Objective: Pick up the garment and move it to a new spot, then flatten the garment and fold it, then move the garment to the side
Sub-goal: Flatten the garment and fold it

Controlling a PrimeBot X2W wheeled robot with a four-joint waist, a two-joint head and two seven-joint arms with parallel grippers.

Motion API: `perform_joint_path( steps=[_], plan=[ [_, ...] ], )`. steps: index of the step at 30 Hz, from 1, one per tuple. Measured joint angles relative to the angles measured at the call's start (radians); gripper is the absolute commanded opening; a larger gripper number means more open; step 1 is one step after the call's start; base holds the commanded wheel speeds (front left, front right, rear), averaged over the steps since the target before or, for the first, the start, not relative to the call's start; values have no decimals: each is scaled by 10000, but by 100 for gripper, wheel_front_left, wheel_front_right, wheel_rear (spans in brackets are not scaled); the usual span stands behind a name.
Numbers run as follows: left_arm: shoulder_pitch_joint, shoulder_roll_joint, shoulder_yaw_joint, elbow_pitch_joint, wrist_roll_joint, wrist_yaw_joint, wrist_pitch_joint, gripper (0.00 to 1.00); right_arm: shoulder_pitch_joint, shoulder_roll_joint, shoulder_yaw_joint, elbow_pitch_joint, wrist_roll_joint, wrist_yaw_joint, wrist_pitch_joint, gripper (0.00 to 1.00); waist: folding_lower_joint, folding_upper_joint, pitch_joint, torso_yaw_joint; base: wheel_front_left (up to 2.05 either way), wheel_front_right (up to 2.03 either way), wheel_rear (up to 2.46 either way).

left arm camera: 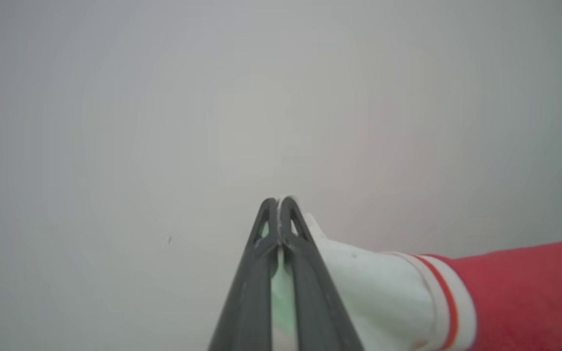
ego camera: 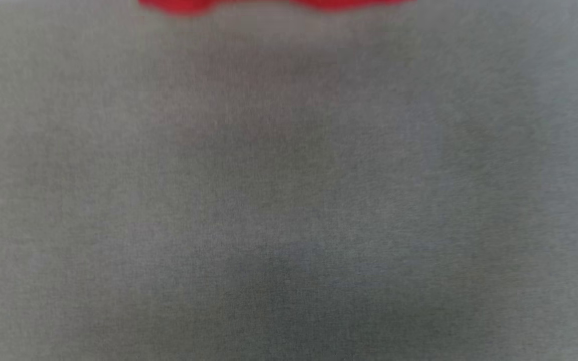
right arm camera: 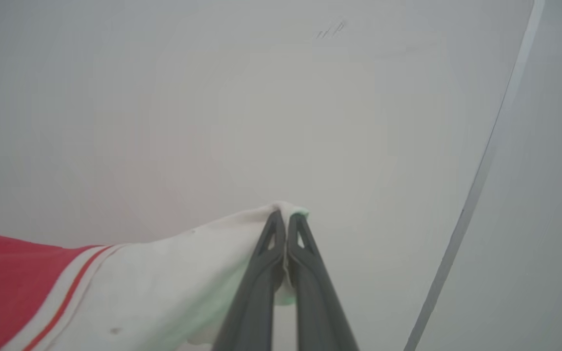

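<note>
Left end effector (left arm camera: 279,201) and right end effector (right arm camera: 287,214) each pinch a white garment (left arm camera: 520,292) corner. Carrying step, by the look; next: lower it taut, spread flat.

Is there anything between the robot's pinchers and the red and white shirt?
No, nothing visible. The left gripper and the right gripper are each shut on a white edge of the garment. The cloth sits right between their fingers, with nothing else in the way.
</note>
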Motion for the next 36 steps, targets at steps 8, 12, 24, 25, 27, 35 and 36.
perform_joint_path(
  steps=[8,12,24,25,27,35,36],
  plan=[
    [42,-708,-305,1751,238,-529,-1237,0,514,451,-50,646,-821,0,-171,0,0,0,970,433,0,0,0],
    [870,-882,-395,2621,-54,-817,-1060,0,1374,614,456,945,-602,0,-167,0,0,0,868,585,0,0,0],
    [3710,-1118,-838,3639,-1005,-1246,1592,0,4660,-242,2182,-435,2579,0,2125,0,0,0,-214,801,0,0,0],
    [3939,-1087,-880,3618,-1035,-1252,1808,0,4945,-426,2278,-713,2863,0,2391,0,0,0,-317,817,0,0,0],
    [4436,-984,-999,3505,-1085,-1277,2109,0,5570,-779,2516,-1310,3375,0,2968,0,0,0,-529,848,0,0,0],
    [6137,-451,-1160,2318,-1421,-1279,2692,0,7688,-2080,2819,-3568,4757,0,4819,0,0,0,-1187,891,0,0,0],
    [6404,-328,-1156,2080,-1476,-1277,2798,0,8005,-2211,2805,-3845,4922,0,5108,0,1,1,-1259,886,0,0,0]
  ],
)
